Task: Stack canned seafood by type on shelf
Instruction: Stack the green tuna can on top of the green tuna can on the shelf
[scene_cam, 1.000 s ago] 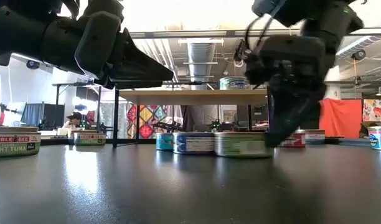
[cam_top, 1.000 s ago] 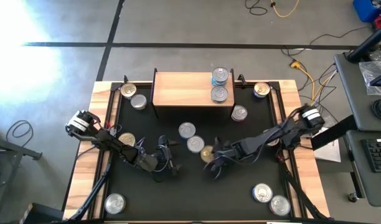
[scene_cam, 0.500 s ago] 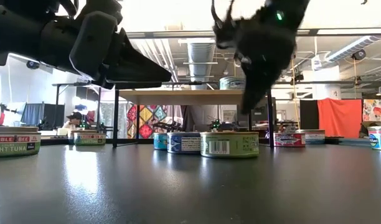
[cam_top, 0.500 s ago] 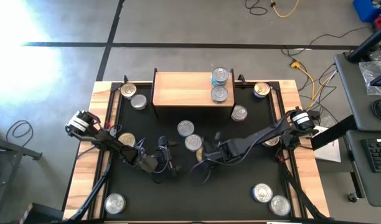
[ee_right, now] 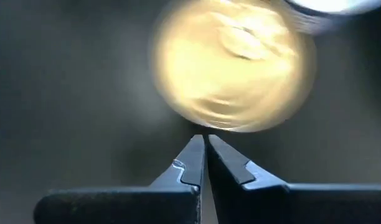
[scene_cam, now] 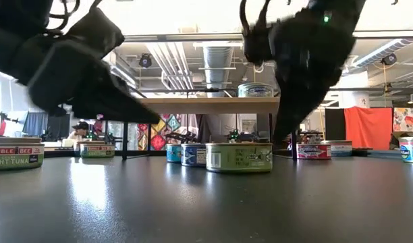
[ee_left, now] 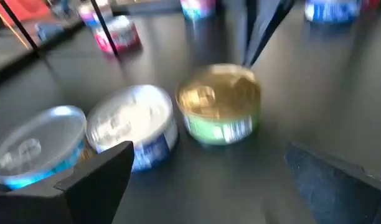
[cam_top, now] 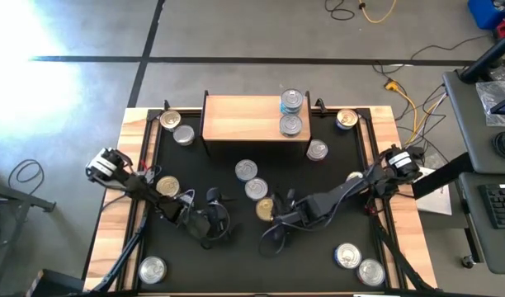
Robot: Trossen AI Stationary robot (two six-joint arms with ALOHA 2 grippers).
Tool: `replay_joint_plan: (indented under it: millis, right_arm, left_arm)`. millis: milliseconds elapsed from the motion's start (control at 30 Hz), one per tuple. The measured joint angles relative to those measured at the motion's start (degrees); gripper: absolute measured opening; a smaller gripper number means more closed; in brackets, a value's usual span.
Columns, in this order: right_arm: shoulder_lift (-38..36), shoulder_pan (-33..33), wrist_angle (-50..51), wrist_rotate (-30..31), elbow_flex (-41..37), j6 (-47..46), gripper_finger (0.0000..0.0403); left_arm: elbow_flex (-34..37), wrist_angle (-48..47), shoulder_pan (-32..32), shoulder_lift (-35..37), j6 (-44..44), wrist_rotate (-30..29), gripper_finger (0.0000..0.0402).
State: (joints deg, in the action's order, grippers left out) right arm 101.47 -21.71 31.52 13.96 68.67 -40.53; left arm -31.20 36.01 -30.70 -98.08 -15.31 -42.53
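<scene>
My right gripper (ee_right: pixel 205 146) has its fingers pressed tight together, holding nothing, tips right at the rim of the gold-lidded can (ee_right: pixel 233 65), which wears a green label. From above, that can (cam_top: pixel 265 208) sits in the middle of the dark surface (cam_top: pixel 318 264), just beside the right gripper (cam_top: pixel 277 221).

My left gripper (cam_top: pixel 213 224) has its fingers (ee_left: pixel 97 177) spread wide and empty. It hangs low over the surface, near the gold-lidded can on the side away from my right arm, and its wrist camera looks straight at that can (ee_left: pixel 220 112).

Next out are two silver-lidded cans: one (cam_top: pixel 256 189) just beside the gold one, another (cam_top: pixel 247 171) just beyond it toward the shelf. A third silver tin (cam_top: pixel 317 150) sits near the shelf's right end.

The shelf (cam_top: pixel 240 120) stands at the far edge of the surface, with two silver cans (cam_top: pixel 291 113) on its right end.

More tins are scattered around: two at the far left corner (cam_top: pixel 176 128), one gold at the far right (cam_top: pixel 346 120), one gold by my left arm (cam_top: pixel 167 186), one silver at the near left (cam_top: pixel 152 268), two silver at the near right (cam_top: pixel 357 262).
</scene>
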Motion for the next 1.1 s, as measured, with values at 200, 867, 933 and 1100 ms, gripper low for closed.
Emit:
replay_joint_plan:
  millis: [200, 867, 933, 1100]
  right_arm:
    - [-0.4, -1.1, -6.3, -3.4, 1.0, 5.8, 0.0012]
    - [-0.7, 1.0, -7.2, 2.4, -4.4, 3.1, 0.0012]
    - [-1.1, 0.4, -7.1, 0.6, -2.8, 4.0, 0.0012]
    - [-2.0, 0.3, -0.4, 4.4, -0.5, 4.4, 0.0012]
  left_arm:
    - [0.1, -1.5, -2.4, 0.0, -2.6, -0.2, 0.04]
    - [-2.6, 13.4, -2.9, -17.5, -7.0, 0.4, 0.04]
    - [-2.7, 13.8, -2.9, -18.2, -7.6, 0.7, 0.04]
    - [-2.5, 14.3, -2.9, -18.6, -7.5, 1.0, 0.04]
